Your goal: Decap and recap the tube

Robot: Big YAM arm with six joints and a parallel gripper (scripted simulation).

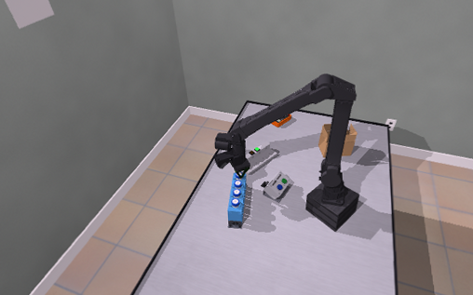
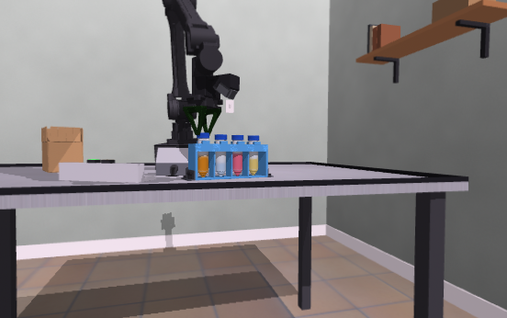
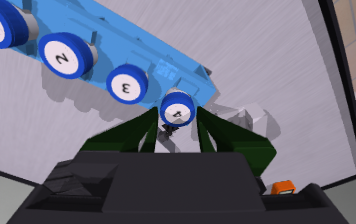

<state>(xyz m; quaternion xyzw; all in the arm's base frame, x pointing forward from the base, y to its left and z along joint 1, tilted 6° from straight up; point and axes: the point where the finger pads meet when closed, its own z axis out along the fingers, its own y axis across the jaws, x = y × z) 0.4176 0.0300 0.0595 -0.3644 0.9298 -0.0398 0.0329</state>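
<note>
Top view: the table (image 1: 265, 264) (image 2: 321, 192) (image 3: 280, 50) runs from the center to the bottom of the frame. My arm (image 1: 294, 102) (image 2: 211, 60) rises at right of center and reaches left over it. The carton (image 1: 326, 145) (image 2: 62, 149) stands behind the arm, right of center here and at left in the exterior view.

The blue rack (image 1: 235, 215) (image 2: 230, 148) (image 3: 165, 67) is near the center, with the tray (image 1: 261, 159) (image 2: 101, 172) beyond its upper end. The key housing (image 1: 272, 191) (image 2: 171, 158) lies between rack and arm base. Near the table's upper edge is an orange thing (image 1: 282, 120) (image 3: 283, 188), too small for me to name.

My end effector (image 1: 241, 173) (image 2: 202, 133) (image 3: 177, 111) is spread a little, its fingers on either side of cap 4 (image 1: 238, 176) (image 2: 203, 135) (image 3: 177, 107), which it isn't gripping. That cap is on tube 4 (image 2: 203, 165), the orange one at the rack's left end in the exterior view; I can't tell how tight it is. Cap 1 (image 1: 235, 202) (image 2: 253, 138) (image 3: 17, 30), cap 2 (image 1: 236, 192) (image 2: 237, 137) (image 3: 65, 56) and cap 3 (image 1: 237, 184) (image 2: 220, 137) (image 3: 127, 84) top the others.

The blue key (image 1: 280, 187) sits just below the green key (image 1: 284, 181) in the top view. Up and left of them, the green lamp (image 1: 257, 149) is lit.
</note>
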